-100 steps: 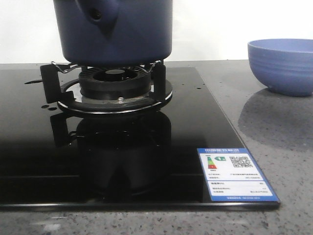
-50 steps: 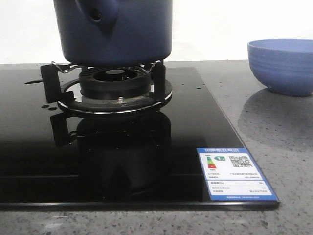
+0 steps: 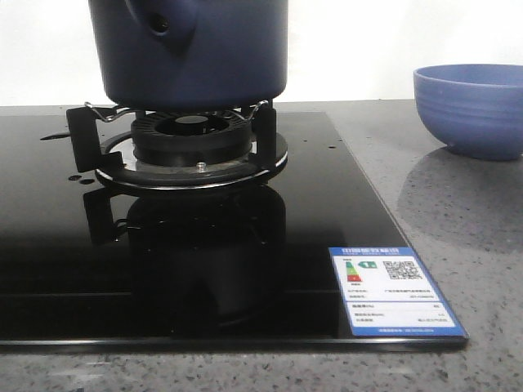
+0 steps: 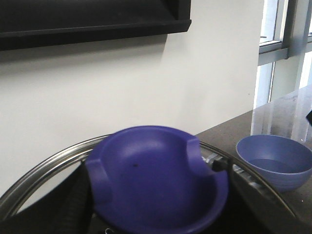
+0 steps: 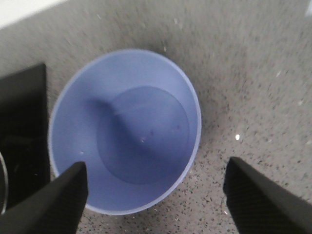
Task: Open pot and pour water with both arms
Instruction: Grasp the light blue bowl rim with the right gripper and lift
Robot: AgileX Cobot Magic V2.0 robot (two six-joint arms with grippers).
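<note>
The dark navy pot (image 3: 189, 51) stands on the gas burner (image 3: 192, 143); its top is cut off in the front view. In the left wrist view a blue knob (image 4: 156, 178) on a steel-rimmed lid (image 4: 44, 168) fills the lower frame. My left gripper (image 4: 151, 200) is closed on that knob, with dark fingers (image 4: 73, 204) on either side of it. My right gripper (image 5: 157, 168) is open and empty, hovering above the periwinkle bowl (image 5: 126, 131). One finger (image 5: 68, 195) hangs over the bowl's rim and the other is over the counter. Neither gripper shows in the front view.
The bowl (image 3: 472, 108) sits on the speckled grey counter (image 3: 466, 220), to the right of the black glass hob (image 3: 163, 261). A blue energy label (image 3: 392, 290) is stuck at the hob's front right corner. A white wall stands behind.
</note>
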